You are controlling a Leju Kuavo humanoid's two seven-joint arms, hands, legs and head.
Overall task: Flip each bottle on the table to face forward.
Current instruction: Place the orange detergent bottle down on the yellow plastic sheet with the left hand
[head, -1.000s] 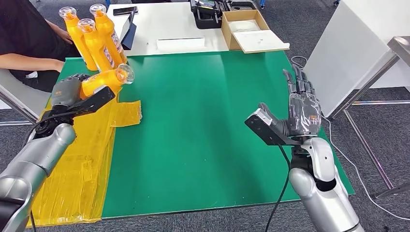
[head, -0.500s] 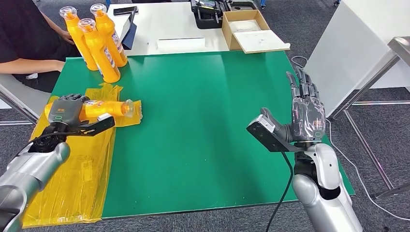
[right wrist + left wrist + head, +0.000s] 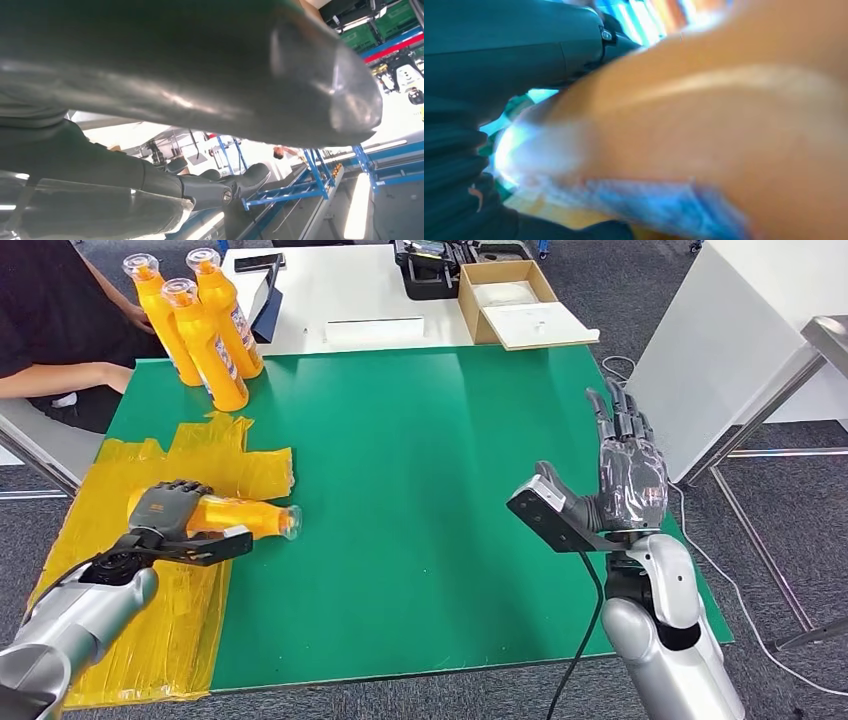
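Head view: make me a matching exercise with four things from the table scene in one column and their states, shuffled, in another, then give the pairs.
Things:
1. left hand
2. right hand
3. three orange bottles
4. cardboard box

States:
A. upright at the green mat's far corner
B. raised, fingers apart, holding nothing
C. open-topped on the white table
D. gripping a bottle lying sideways

Pairs: 1-D, 2-B, 3-A, 4-C
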